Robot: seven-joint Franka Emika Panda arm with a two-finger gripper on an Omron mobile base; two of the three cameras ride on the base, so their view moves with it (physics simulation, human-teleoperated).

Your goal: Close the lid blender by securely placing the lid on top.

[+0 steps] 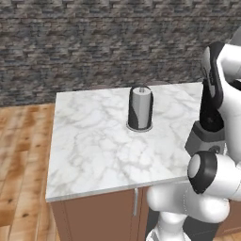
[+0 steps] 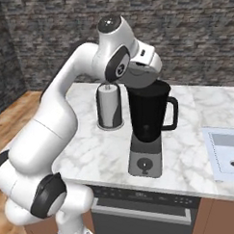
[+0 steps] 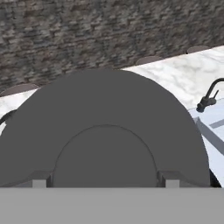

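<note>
The lid (image 3: 105,109), a dark grey round disc with a raised centre, looms close in the hand view. My gripper (image 3: 104,181) is shut on the lid, with a fingertip on either side of the raised centre. From the right base view the lid (image 2: 140,77) hangs tilted just over the mouth of the blender (image 2: 148,112), under my gripper (image 2: 139,70). The black jar with its side handle stands on a grey base with a front knob. In the left base view the blender (image 1: 205,136) is largely hidden behind my arm.
A grey paper-towel roll (image 2: 110,107) in a dark holder stands on the marble counter (image 1: 94,141), just left of and behind the blender. A sink (image 2: 225,152) with a dark faucet (image 3: 208,98) lies to the right. A stone wall backs the counter.
</note>
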